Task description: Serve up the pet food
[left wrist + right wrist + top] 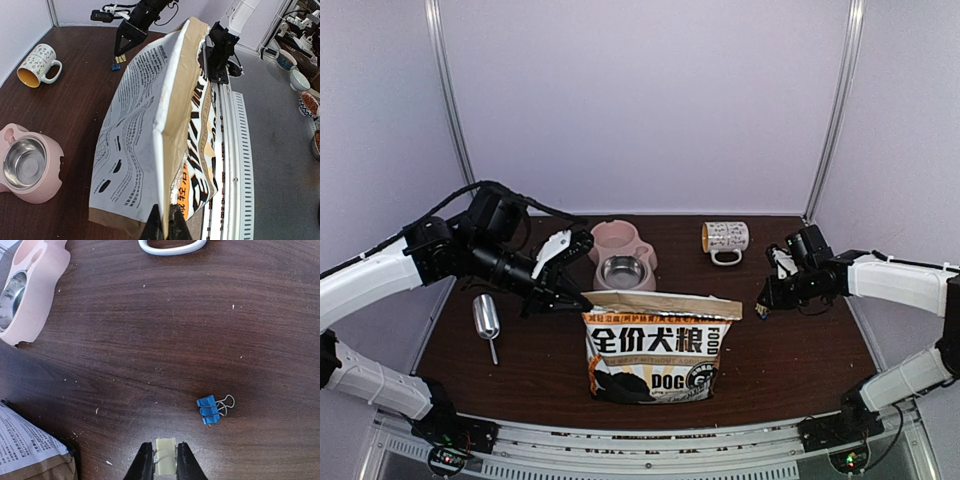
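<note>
The left gripper [576,299] is being seen clenched on the left end of the folded top edge of the bag [655,352], which is standing upright at the middle of the worktop [800,360], toward its near edge. That top edge is running left to right, parallel to the near edge, and its right end is being faced by the right gripper [763,306], the nearer arm to it, in which a pale clip [165,463] is being pinched. The pet food is not being shown and is being judged to be inside the bag. The pink double bowl [612,240] is sitting just behind the bag, toward the far edge, so any pour is being expected to go that way
</note>
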Motion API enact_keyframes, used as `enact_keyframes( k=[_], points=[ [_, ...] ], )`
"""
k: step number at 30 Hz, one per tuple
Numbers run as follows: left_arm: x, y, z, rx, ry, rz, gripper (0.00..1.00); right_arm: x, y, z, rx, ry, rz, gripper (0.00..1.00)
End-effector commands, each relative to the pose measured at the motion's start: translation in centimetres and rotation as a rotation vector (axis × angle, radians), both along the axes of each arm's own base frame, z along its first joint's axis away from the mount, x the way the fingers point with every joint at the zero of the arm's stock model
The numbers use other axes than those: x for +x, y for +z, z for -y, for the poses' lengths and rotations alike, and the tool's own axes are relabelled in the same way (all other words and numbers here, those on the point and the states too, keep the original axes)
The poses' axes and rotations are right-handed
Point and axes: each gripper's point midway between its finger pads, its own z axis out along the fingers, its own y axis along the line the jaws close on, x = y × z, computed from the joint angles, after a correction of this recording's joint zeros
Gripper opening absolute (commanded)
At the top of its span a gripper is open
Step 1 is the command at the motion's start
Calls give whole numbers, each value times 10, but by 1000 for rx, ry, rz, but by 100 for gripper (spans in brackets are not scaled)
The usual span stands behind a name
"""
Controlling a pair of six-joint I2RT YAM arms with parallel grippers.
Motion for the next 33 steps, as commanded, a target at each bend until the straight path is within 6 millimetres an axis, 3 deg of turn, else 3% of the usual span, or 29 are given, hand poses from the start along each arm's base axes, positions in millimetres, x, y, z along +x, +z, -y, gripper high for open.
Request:
enact_keyframes(
  k=[1,7,10,14,16,21,27,30,33],
  points=[
    [-10,11,5,-30,-46,25,0,13,-4,7,-2,-74,31,15],
    [-9,11,5,-27,-42,32,0,16,-19,0,45,-96,8,17],
    [-10,13,4,-28,-38,40,4,16,-24,-2,67,-104,0,23],
    [-5,19,1,-36,-1,81,48,15,-27,-1,66,-113,1,52],
    [-1,28,-3,-65,32,131,64,14,-26,0,64,-115,4,64],
    [3,56,-18,-165,119,252,79,14,-17,5,50,-124,26,77],
    [27,85,-46,-272,343,307,90,13,19,9,46,-121,96,78],
    [50,91,-63,-280,460,294,90,11,56,8,62,-90,178,79],
    [75,90,-82,-256,585,287,90,4,106,0,90,-15,290,79]
  ],
)
